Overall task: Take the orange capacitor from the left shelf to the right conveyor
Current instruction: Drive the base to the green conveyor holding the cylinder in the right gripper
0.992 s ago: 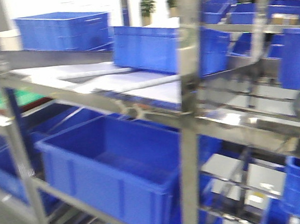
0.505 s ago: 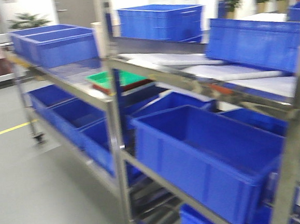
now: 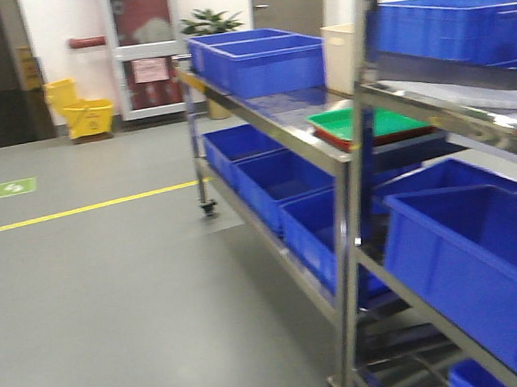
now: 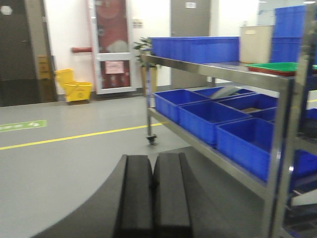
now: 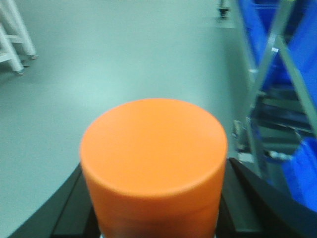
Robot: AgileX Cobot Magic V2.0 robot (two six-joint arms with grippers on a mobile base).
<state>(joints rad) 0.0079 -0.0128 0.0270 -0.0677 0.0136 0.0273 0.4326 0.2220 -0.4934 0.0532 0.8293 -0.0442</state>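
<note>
While snug in the right claw (image 5: 156, 213), orange capacitor (image 5: 153, 148) end-on.

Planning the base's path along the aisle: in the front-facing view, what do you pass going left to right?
floor sign → mop bucket → door → plant → green tray

Matt orange capacitor (image 5: 153, 158), shiny steel shelf (image 3: 283, 111)
</note>
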